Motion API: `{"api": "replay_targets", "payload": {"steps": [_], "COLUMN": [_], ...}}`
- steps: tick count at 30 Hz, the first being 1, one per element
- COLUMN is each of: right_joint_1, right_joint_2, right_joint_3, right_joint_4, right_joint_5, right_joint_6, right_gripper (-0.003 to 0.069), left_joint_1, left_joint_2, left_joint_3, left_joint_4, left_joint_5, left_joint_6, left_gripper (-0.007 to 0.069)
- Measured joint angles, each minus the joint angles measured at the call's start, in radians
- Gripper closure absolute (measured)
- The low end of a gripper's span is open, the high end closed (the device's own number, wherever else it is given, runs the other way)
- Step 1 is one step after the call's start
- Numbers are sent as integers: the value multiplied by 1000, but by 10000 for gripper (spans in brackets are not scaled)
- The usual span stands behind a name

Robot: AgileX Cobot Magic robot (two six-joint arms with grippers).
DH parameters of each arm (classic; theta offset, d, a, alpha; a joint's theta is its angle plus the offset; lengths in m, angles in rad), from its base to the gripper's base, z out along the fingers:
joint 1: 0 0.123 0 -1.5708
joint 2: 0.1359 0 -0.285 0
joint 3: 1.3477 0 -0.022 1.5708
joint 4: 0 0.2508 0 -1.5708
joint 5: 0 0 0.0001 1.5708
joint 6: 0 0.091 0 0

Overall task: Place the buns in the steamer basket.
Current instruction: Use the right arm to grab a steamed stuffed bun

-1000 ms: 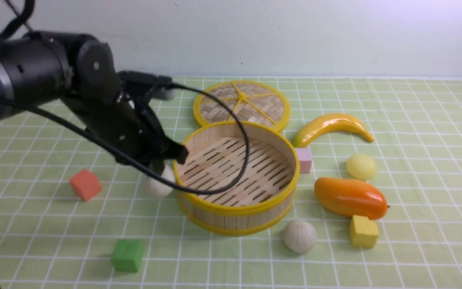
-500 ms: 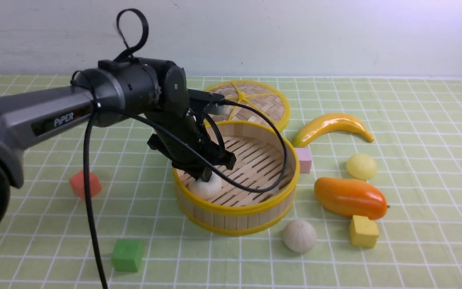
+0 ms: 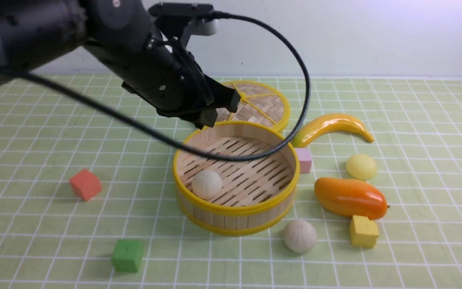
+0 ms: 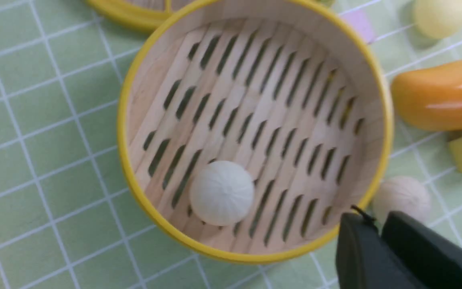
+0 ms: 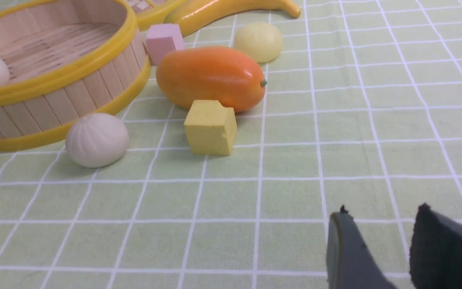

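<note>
First white bun (image 3: 206, 184): inside the steamer basket (image 3: 237, 218), on the slatted floor, close to the wall on the near left side, free of any grip. Second white bun (image 3: 299, 236): outside, on the checked cloth (image 3: 415, 249), just beside the basket's near right wall. Yellow bun (image 3: 361, 166): also outside, to the right of the basket, just beyond the mango (image 3: 350, 198) and on the near side of the banana (image 3: 331, 126).

Left gripper (image 3: 219, 110): hangs above the basket's far rim, in front of the woven lid (image 3: 255, 106), well clear of the bun below. In the left wrist view, jaws drawn close together, only a thin slit between them, nothing held.

Right gripper (image 5: 383, 212): out of the front view. Low over bare cloth, well apart from the second white bun and the yellow cube (image 3: 363, 231). Jaws a little apart, cloth visible through the gap, nothing between them.

Elsewhere on the cloth: pink cube (image 3: 304, 159) just beside the basket's right wall, between basket and yellow bun. Yellow cube just in front of the mango's right end. Red cube (image 3: 85, 184) and green cube (image 3: 127, 255) well off to the left of the basket, apart from each other.
</note>
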State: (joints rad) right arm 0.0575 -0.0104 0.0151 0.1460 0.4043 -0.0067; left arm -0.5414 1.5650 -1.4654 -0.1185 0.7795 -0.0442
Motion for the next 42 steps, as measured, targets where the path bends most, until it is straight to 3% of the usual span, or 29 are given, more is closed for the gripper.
{"api": "replay_targets", "payload": {"steps": [11, 16, 17, 21, 25, 27, 33, 38, 41, 42], "right_joint_1": [0, 0, 0, -1, -1, -1, -1, 46, 137, 213], "right_joint_2": [0, 0, 0, 0, 63, 233, 713, 1043, 1204, 1302], "right_joint_3": [4, 12, 12, 4, -118, -291, -655, -837, -926, -989], "right_joint_4": [1, 226, 323, 439, 438, 388, 268, 246, 234, 213], "right_joint_5": [-36, -164, -202, -266, -115, 105, 488, 588, 584, 569], "right_joint_6": [7, 154, 211, 256, 233, 155, -49, -91, -94, -94], "right_gripper": [418, 418, 418, 418, 431, 450, 470, 470, 470, 470], "left_joint_1": [-103, -103, -103, -103, -103, -103, -103, -103, -103, -103], "left_joint_2": [-446, -678, -739, -880, -936, -937, -937, -937, -937, -937], "left_joint_3": [618, 876, 934, 1048, 1097, 1108, 1109, 1109, 1109, 1109], "left_joint_4": [-18, -87, -113, -161, -170, -173, -174, -174, -174, -174], "left_joint_5": [-376, -505, -541, -629, -674, -686, -721, -723, -723, -723], "left_joint_6": [-3, -5, -6, -6, -6, -6, -6, -6, -6, -6], "left_gripper": [638, 638, 638, 638, 638, 638, 638, 638, 638, 638]}}
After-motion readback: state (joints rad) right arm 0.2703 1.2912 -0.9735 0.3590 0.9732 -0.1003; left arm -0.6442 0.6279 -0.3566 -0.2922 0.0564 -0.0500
